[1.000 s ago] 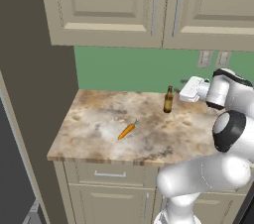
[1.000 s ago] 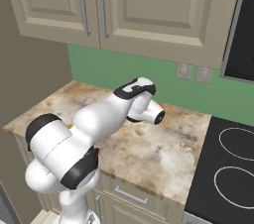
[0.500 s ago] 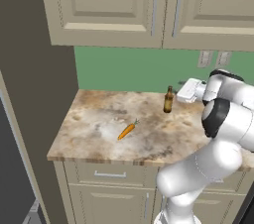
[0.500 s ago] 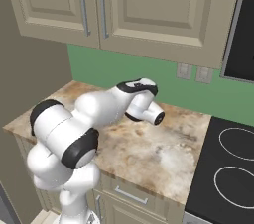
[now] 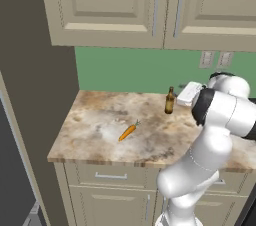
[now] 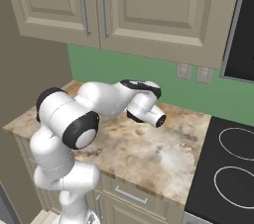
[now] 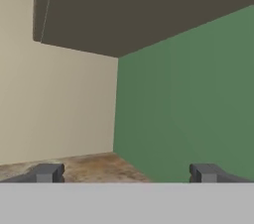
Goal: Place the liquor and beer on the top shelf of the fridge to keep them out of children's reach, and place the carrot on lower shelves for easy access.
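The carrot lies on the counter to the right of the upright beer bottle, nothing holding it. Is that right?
Not quite. In the left base view the carrot lies on the counter to the left of the upright beer, nearer the front edge, nothing holding it.

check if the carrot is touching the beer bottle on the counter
Apart. The left base view shows the carrot lying flat on the counter, with a clear stretch of bare marbled top between it and the upright beer bottle behind it to the right.
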### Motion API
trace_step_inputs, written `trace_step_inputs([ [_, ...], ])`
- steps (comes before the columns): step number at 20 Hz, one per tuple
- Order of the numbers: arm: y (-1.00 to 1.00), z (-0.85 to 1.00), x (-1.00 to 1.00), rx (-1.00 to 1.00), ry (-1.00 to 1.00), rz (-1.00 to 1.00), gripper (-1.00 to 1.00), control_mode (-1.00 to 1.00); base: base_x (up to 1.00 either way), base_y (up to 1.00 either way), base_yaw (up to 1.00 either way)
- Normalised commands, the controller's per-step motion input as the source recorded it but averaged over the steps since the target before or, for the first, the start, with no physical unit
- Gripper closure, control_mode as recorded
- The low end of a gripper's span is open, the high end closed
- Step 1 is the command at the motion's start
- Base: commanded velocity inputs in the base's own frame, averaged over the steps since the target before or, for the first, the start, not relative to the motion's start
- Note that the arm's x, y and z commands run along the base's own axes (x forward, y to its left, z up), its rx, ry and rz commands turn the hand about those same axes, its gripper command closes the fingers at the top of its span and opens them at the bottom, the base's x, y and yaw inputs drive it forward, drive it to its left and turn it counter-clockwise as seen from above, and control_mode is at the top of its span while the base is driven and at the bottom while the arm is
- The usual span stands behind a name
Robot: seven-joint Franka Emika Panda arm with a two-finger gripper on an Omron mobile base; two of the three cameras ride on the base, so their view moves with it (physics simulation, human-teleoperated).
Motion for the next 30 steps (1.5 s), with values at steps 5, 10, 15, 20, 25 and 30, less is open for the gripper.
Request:
trace_step_inputs([
  [5,-0.14,-0.14,0.19,0.00,0.00,0.00,-1.00,-1.00,0.00,0.00,0.00],
  [10,0.00,-0.12,0.08,0.00,0.03,0.00,-1.00,-1.00,0.00,0.00,0.00],
  [15,0.00,-0.15,0.09,0.00,0.06,0.00,-1.00,-1.00,0.00,0.00,0.00],
  [20,0.00,-0.16,0.15,0.00,0.05,0.00,-1.00,-1.00,0.00,0.00,0.00],
  [25,0.00,-0.20,0.15,0.00,0.04,0.00,-1.00,-1.00,0.00,0.00,0.00],
  [30,0.00,-0.23,0.14,0.00,0.02,0.00,-1.00,-1.00,0.00,0.00,0.00],
])
